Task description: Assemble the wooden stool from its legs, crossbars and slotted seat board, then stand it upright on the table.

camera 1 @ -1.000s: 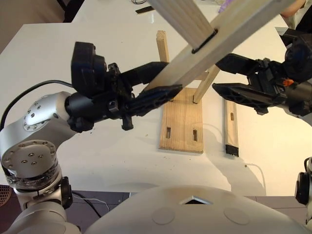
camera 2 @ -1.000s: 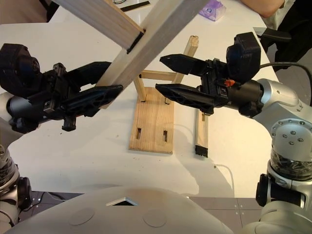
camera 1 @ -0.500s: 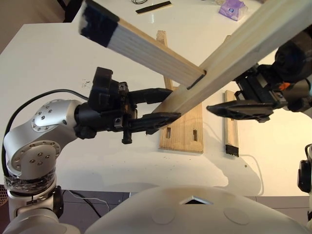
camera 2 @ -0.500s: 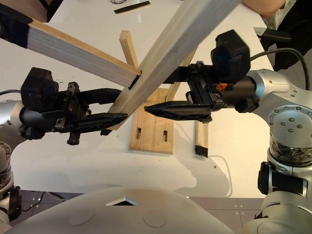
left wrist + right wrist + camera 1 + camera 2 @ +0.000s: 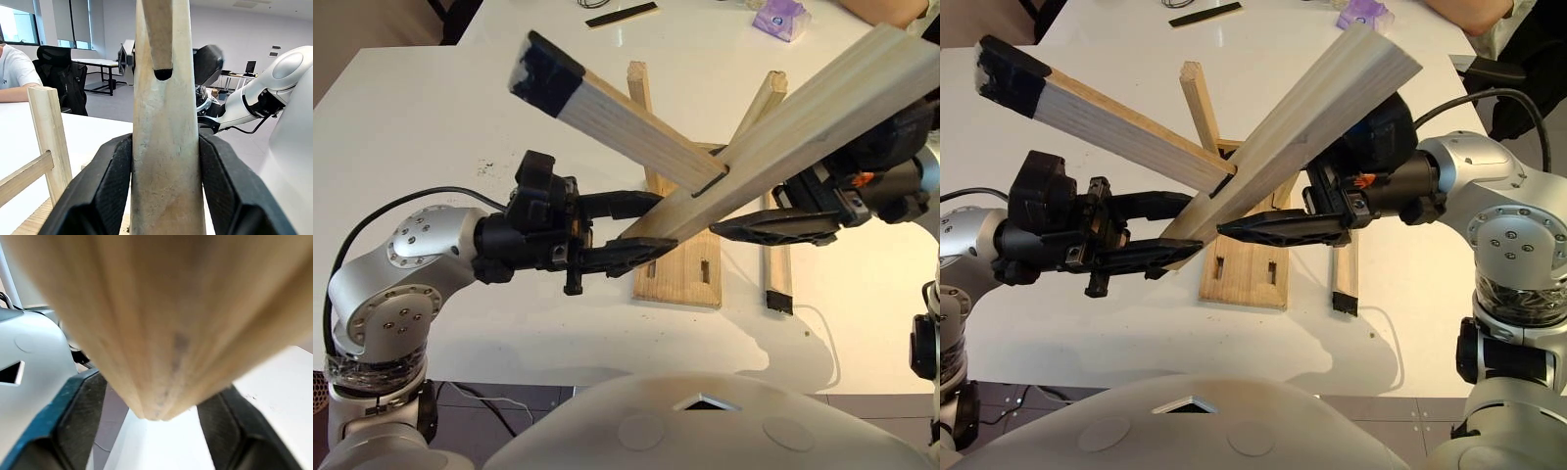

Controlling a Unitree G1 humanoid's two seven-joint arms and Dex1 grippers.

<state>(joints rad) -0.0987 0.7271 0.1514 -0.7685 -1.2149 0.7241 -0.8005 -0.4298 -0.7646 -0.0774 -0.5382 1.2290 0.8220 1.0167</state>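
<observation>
We clamp the leg [image 5: 822, 103] low in the left pincer [image 5: 666, 223]; it slants up rightward above the table [image 5: 411, 117]; the right pincer [image 5: 744, 215] straddles it, grip untellable.

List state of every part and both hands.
left hand: shut on long leg.
right hand: at long leg, grip unclear.
long leg: held tilted above table.
black-tipped piece: seated in long leg's slot.
seat board: flat, near slots empty.
two legs: upright on seat board.
loose leg: flat beside seat board.
</observation>
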